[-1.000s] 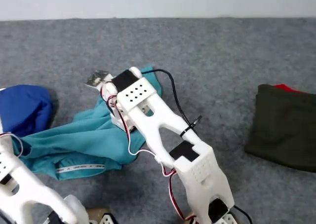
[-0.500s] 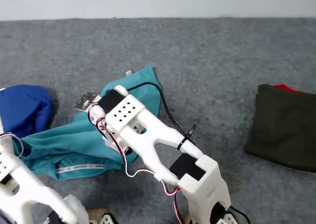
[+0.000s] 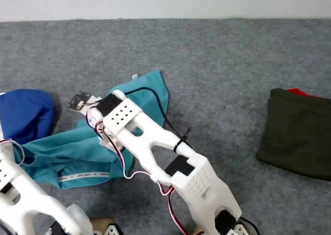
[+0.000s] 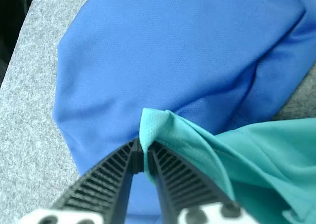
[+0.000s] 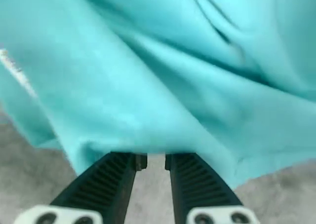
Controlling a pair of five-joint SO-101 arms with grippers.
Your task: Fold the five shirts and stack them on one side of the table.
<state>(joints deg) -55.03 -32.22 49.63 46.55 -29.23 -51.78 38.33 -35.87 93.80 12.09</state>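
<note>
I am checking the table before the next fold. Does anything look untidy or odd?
The teal shirt lies crumpled, one corner pinched in the left gripper over the bunched blue shirt. The dark shirt at the other side lies neatly folded.

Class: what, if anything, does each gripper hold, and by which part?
The left gripper pinches the teal shirt by a bunched bit of its edge. The right gripper holds nothing; it stands slightly open close to the same shirt.

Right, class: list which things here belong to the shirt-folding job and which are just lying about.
Job: teal shirt, blue shirt, dark folded shirt, red shirt peeking out behind it, left gripper, right gripper.
Merely there: grey table, white wall.
</note>
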